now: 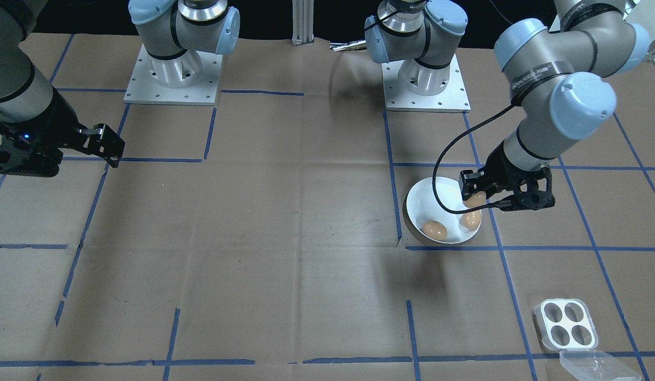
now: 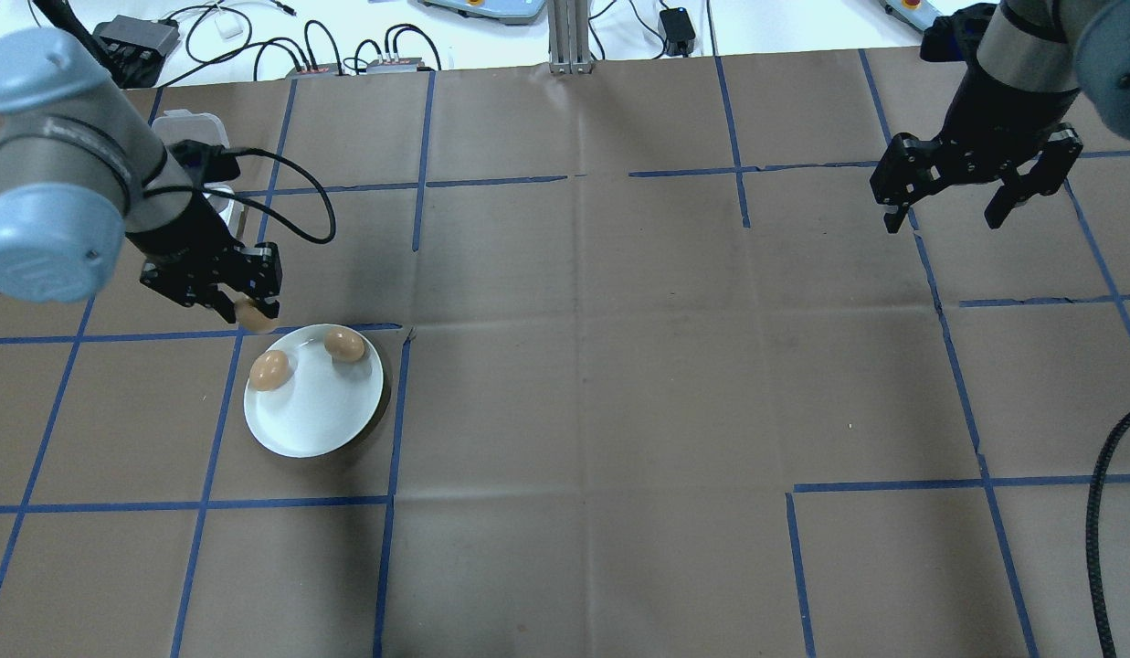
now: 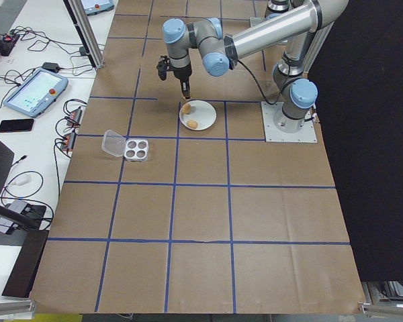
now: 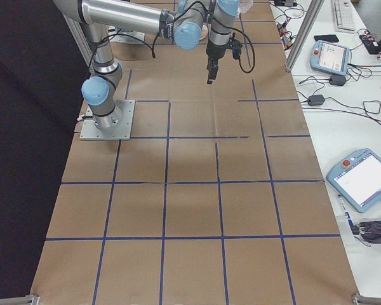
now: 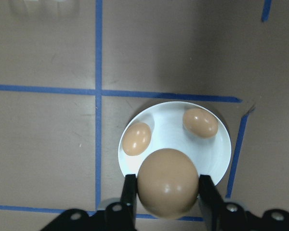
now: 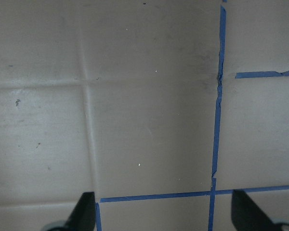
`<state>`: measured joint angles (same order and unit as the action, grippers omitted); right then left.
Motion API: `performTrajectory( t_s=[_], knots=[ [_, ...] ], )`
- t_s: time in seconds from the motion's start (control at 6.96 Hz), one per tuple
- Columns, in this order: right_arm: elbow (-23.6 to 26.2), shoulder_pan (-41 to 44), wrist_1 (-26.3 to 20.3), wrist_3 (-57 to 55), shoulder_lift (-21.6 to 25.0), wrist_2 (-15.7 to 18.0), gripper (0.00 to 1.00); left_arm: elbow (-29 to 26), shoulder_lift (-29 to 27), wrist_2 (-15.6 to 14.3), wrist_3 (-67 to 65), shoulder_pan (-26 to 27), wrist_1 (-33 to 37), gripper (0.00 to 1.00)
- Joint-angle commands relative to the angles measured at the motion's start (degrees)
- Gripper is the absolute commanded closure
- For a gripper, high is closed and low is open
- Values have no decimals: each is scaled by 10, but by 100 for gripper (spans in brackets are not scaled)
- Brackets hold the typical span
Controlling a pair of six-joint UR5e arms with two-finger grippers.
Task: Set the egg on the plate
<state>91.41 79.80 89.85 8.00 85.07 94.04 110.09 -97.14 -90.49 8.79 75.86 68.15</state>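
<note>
A brown paper-covered table (image 2: 619,366) marked into squares by blue tape fills the scene, with cables and control pendants along its far edge at the top of the overhead view. The left arm reaches in from the upper left of that view, and its left gripper (image 5: 167,192) has its two fingers closed on a brown egg (image 5: 167,183), pinched across its width with the egg bulging out between them. Below and slightly to the right of that gripper in the overhead view sits the white plate (image 2: 322,425), already carrying two more eggs (image 2: 269,370) near its upper rim. In the left wrist view the held egg hangs over the plate's near edge rather than its middle, so the coming move looks like a short advance toward the bare centre, then a descent; which way its long axis runs cannot be told. The right gripper (image 2: 971,196), in the upper right of the overhead view, hangs wide open with nothing in it, well apart from the plate. The small four-cup egg tray (image 1: 566,324) with its clear lid (image 1: 597,365) lies at the lower right of the front-facing view, its cups showing no eggs.
</note>
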Motion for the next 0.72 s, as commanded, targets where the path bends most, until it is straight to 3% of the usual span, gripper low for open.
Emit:
performTrajectory(
  t_s=[0.0, 0.43, 0.57],
  knots=[
    [0, 0, 0, 0, 0, 0, 0, 102, -40, 0, -2, 1, -163, 100],
    [0, 0, 0, 0, 0, 0, 0, 109, -39, -5, -1, 3, -166, 98],
    [0, 0, 0, 0, 0, 0, 0, 111, -41, -5, -1, 3, -165, 52]
  ],
)
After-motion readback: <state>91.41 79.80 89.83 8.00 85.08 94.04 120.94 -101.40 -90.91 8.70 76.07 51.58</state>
